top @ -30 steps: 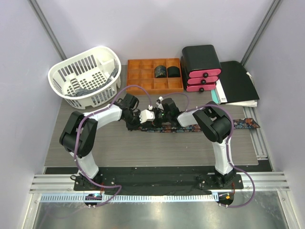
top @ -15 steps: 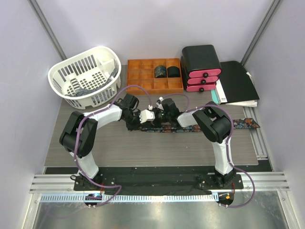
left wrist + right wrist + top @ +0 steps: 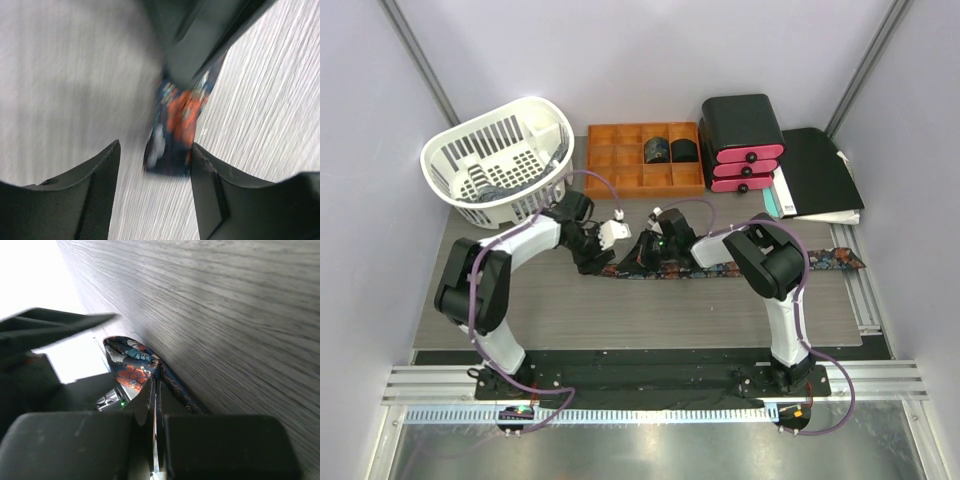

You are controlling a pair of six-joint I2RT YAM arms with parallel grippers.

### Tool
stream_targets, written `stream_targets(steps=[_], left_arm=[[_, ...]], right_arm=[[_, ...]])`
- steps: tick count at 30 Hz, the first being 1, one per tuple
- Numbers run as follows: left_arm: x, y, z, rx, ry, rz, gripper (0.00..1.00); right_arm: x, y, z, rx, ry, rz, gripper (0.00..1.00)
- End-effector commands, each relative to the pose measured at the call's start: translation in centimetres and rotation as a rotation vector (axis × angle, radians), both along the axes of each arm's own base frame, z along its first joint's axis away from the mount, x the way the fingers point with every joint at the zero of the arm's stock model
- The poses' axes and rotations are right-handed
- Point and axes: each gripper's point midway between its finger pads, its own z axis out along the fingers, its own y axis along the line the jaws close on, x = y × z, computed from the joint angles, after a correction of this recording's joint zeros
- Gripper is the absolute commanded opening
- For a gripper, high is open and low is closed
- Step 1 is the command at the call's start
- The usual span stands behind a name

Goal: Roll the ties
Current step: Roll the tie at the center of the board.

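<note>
Hiding part of tie (image 3: 131,371): right hand (image 3: 155,392)

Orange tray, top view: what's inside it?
One rolled tie and a second rolled tie sit in adjoining middle-row compartments of the orange tray. A purple cable crosses its near-left corner and hides part of that compartment.
</note>
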Motion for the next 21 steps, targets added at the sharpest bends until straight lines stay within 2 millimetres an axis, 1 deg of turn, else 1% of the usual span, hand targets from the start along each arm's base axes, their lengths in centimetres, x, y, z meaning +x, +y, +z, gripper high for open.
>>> stream_targets(steps=[1, 2, 4, 7, 11, 15, 16, 17, 18, 20, 21], left_arm=[[0.1, 1.1, 3.5, -0.089, -0.047, -0.017, 0.58], [-0.4, 1.6, 3.3, -0.083, -0.034, -0.024, 0.59], [-0.9, 1.8, 2.9, -0.083, -0.015, -0.042, 0.60], [-1.5, 1.5, 2.3, -0.105, -0.007, -0.083, 0.61], [-1.5, 0.9, 1.6, -0.127, 0.010, -0.102, 0.66], [-1.1, 0.7, 1.0, -0.114, 0.040, -0.092, 0.66], [-1.2, 0.7, 0.6, -0.106, 0.057, -0.089, 0.64], [-0.7, 0.6, 0.8, -0.107, 0.052, -0.088, 0.63], [-1.0, 0.6, 0.7, -0.100, 0.068, -0.090, 0.61], [-0.8, 0.7, 0.6, -0.081, 0.063, -0.098, 0.54], [-0.7, 0.8, 0.5, -0.075, 0.056, -0.104, 0.49]], right_arm=[[0.2, 0.1, -0.9, -0.039, -0.036, 0.014, 0.01], [0.3, 0.1, -1.0, -0.041, -0.036, 0.014, 0.01], [0.4, 0.0, -1.3, -0.048, -0.043, 0.014, 0.01], [0.2, -0.2, -1.8, -0.063, -0.044, 0.017, 0.01], [0.0, -0.5, -2.3, -0.076, -0.055, 0.021, 0.01], [0.0, -0.5, -2.6, -0.078, -0.058, 0.024, 0.01], [0.0, -0.5, -2.7, -0.080, -0.058, 0.023, 0.01], [-0.1, -0.6, -2.8, -0.083, -0.059, 0.026, 0.01], [-0.1, -0.6, -2.8, -0.083, -0.058, 0.025, 0.01], [-0.1, -0.6, -3.0, -0.085, -0.060, 0.028, 0.01], [-0.1, -0.6, -3.0, -0.086, -0.058, 0.028, 0.01]])
